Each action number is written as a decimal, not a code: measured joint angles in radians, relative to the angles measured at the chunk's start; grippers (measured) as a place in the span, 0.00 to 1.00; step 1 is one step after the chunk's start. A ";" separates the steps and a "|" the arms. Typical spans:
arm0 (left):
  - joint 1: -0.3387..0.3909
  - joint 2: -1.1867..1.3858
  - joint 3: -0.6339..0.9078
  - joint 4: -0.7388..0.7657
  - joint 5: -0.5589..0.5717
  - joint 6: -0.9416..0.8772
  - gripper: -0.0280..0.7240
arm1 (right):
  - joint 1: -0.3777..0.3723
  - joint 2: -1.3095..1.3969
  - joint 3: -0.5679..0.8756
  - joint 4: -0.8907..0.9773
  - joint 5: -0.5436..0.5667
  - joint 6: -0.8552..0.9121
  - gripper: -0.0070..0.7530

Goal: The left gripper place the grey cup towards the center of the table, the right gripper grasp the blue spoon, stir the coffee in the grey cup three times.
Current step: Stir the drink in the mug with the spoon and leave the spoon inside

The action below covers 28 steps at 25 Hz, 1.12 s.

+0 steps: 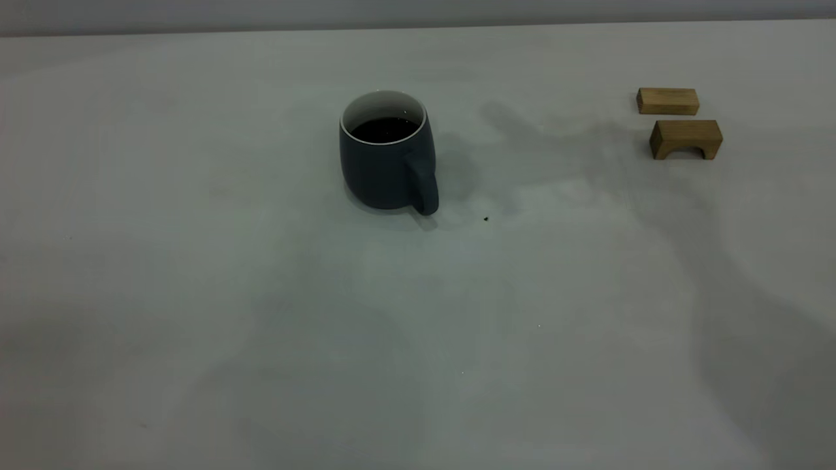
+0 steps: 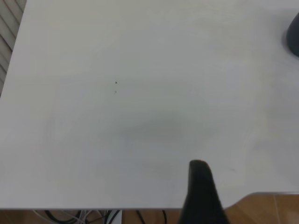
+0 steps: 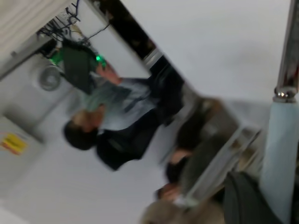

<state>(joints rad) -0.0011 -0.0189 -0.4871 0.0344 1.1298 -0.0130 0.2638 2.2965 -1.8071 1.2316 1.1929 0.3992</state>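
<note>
A: Grey cup (image 1: 385, 160) upright near mid-table (image 1: 196, 261), handle turned toward the camera and a little right. Coffee (image 1: 384, 129) dark and flat inside the white wall, well below the rim.

B: Room around it?

A: Bare surface on every side. A tiny black speck (image 1: 486, 219) lies just off the handle side. Two wooden blocks (image 1: 682, 121) sit well apart at the far right, one plain, one arched, close to each other but not touching.

B: Arms in the exterior view?

A: Neither; only soft shadows on the table.

B: Left gripper?

A: Left wrist view shows one dark finger (image 2: 202, 193) of the left gripper over the table's near edge, with wood floor and cables past that edge. The cup's dark side (image 2: 294, 33) just clips the frame's border, well away from the finger. Second finger out of frame, so I cannot tell whether the claw is spread or closed.

B: Right gripper (image 3: 271, 186)?

A: Right wrist view is blurred. The blue spoon (image 3: 280, 140) stands lengthwise, pale handle meeting the metal neck, with a dark finger (image 3: 243, 200) against it; probably clamped on the handle. People sit behind, past the table's edge.
</note>
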 joint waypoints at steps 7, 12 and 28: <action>0.000 0.000 0.000 0.000 0.000 0.000 0.82 | 0.105 0.000 0.000 0.042 -0.047 0.340 0.20; 0.000 0.000 0.000 0.000 0.000 0.000 0.82 | 0.142 0.015 0.000 0.144 -0.085 0.485 0.20; 0.000 0.000 0.000 0.000 0.000 0.000 0.82 | 0.086 0.206 0.000 0.343 -0.203 0.504 0.20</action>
<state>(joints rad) -0.0011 -0.0189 -0.4871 0.0344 1.1298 -0.0130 0.3494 2.5023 -1.8071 1.5743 0.9904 0.9034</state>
